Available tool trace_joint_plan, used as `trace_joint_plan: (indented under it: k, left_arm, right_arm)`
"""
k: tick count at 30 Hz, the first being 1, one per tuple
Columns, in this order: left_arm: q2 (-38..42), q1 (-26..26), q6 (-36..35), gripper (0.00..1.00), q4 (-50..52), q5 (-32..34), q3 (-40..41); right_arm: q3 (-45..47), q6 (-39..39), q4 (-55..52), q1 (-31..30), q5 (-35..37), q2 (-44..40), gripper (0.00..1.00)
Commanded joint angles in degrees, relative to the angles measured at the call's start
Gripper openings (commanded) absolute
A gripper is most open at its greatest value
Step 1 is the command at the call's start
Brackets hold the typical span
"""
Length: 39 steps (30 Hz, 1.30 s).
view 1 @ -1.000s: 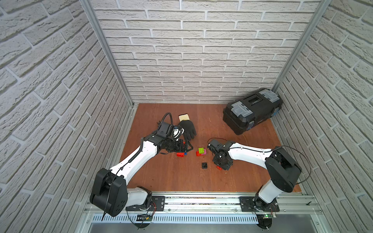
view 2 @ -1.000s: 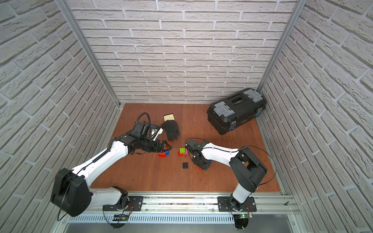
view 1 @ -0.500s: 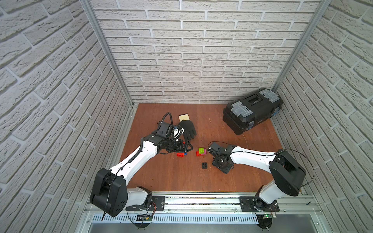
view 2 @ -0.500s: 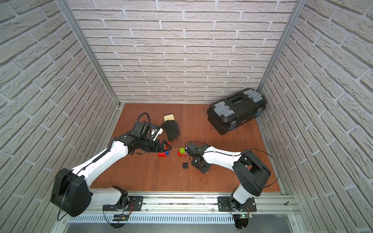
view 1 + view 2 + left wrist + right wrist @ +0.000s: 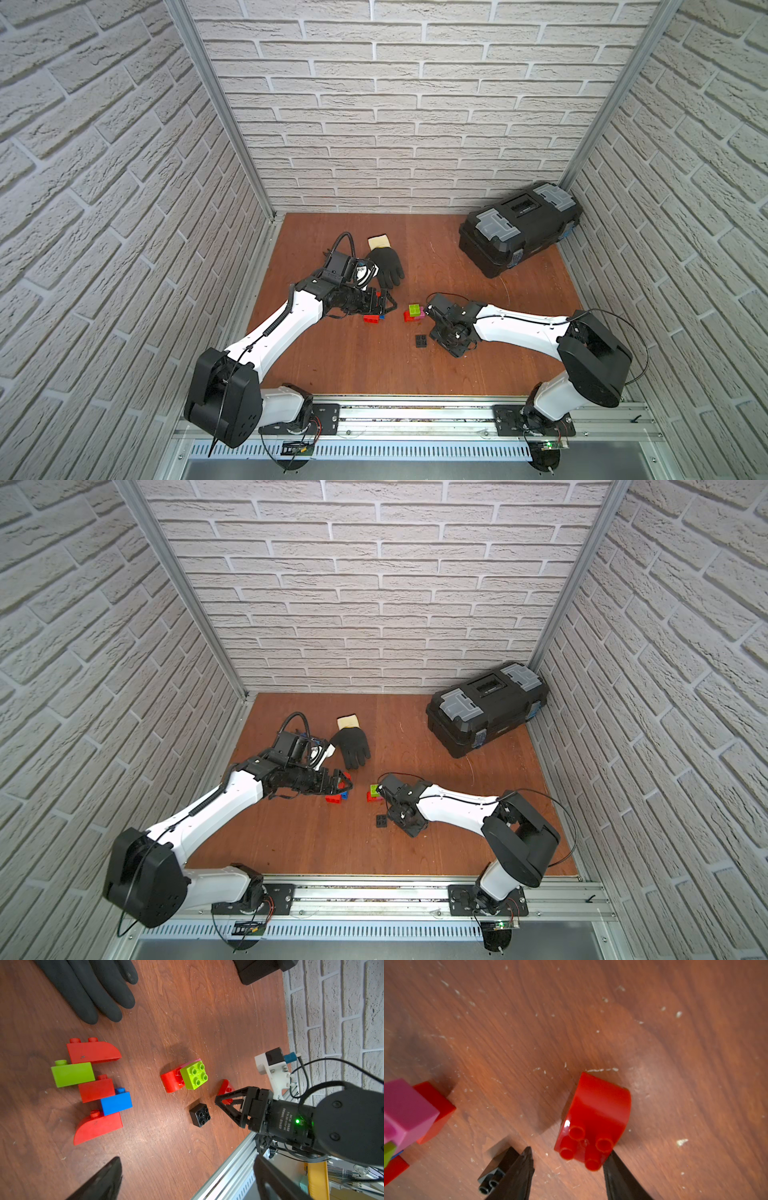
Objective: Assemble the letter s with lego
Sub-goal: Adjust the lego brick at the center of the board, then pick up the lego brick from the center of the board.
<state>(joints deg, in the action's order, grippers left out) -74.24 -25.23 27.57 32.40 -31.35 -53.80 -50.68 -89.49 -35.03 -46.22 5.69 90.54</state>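
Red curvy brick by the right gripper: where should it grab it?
Pinch the red curved brick across its two flat sides, coming from the studded end, where the right gripper's open fingers straddle it; its rounded back would probably slip.

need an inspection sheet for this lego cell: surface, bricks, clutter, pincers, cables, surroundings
surface: brown wood tabletop, scuffed, with pale specks
job's things: zigzag of five bricks lying flat and touching (three red, one lime, one blue); lime, pink and red stack apart from it; black brick loose; red rounded brick loose
clutter: black glove; black toolbox in the far corner
grippers: left pincer open, empty; right pincer open, straddling the red rounded brick, not clamped
cables: cable loop at the left wrist; no snag seen
surroundings: white brick-pattern walls; metal rail along the front
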Motion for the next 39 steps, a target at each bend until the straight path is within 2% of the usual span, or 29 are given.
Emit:
trace_joint_plan:
  k: [1,5,11,14,16,19,21,24,26,29,32,35,39]
  left_arm:
    - [1.64,0.37,-1.36,0.98,0.71,0.20,0.19]
    - [1.50,0.44,-1.69,0.98,1.12,0.18,-0.15]
    - [1.45,0.36,-2.15,0.98,1.85,0.39,-0.67]
    - [1.47,0.41,-2.17,0.98,1.94,0.58,-0.79]
    - [1.38,0.40,-2.13,0.98,2.13,0.63,-1.04]
    - [1.10,0.43,-2.40,0.98,2.68,0.86,-1.65]
    - [1.01,0.41,-2.34,0.98,3.00,0.98,-2.11]
    - [0.97,0.39,-2.36,0.98,3.14,0.86,-2.43]
    - [1.06,0.44,-2.31,0.98,3.37,0.86,-2.67]
    - [0.99,0.38,-2.17,0.98,3.27,0.69,-2.92]
    - [0.67,0.40,-2.55,0.98,3.59,0.22,-3.45]
    - [0.63,0.43,-3.11,0.98,3.96,0.15,-3.85]
    - [0.84,0.54,-3.38,0.98,3.94,0.33,-3.63]
  right_arm:
    - [-0.89,-0.16,-1.37,-0.54,0.80,-1.52,0.56]
    - [-2.77,5.09,-6.82,-0.03,2.49,-3.60,0.57]
    - [-6.31,25.81,-10.70,5.20,2.04,-6.52,0.63]
    - [-6.45,43.25,-8.41,8.40,-1.00,-8.29,0.65]
    - [-6.57,57.00,-7.30,10.93,-5.87,-8.79,0.65]
    - [-9.79,75.03,-11.25,13.96,-8.80,-7.40,0.66]
    - [-11.74,86.12,-13.70,14.64,-8.05,-6.06,0.67]
    - [-12.55,98.66,-14.17,14.97,-5.55,-5.12,0.67]
    - [-11.86,104.42,-12.78,15.19,-4.38,-5.89,0.67]
    - [-12.15,108.08,-12.87,15.49,-7.77,-7.03,0.67]
    - [-11.02,113.29,-14.17,15.54,-6.28,-7.67,0.68]
    - [-7.07,121.13,-14.10,15.50,-8.79,-9.67,0.67]
    - [1.58,131.93,-6.47,15.55,-5.51,-15.27,0.69]
